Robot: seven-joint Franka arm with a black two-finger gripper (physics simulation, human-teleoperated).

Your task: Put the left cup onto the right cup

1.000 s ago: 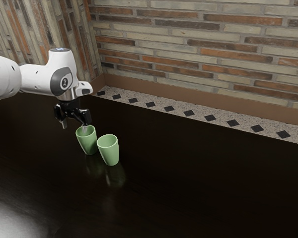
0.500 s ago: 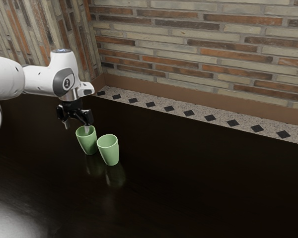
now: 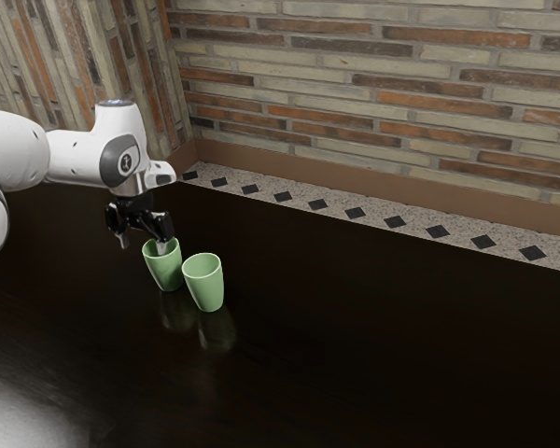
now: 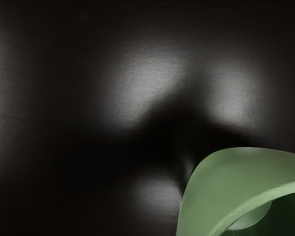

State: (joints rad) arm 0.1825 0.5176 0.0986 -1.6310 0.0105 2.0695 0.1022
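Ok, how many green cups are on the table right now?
2. The left cup stands just under the hand; the right cup stands close beside it, toward the exterior view's right.

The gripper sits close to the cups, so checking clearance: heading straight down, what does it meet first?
Probably the left cup, at its rim, under the open gripper; depth is unclear.

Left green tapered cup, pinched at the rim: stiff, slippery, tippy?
The left green tapered cup is hollow and thin-walled, so probably light, and it looks rigid. Its smooth sides narrow downward, so it may slip or swing in a pinch. The right green cup stands close beside it; a sideways nudge would likely knock it.
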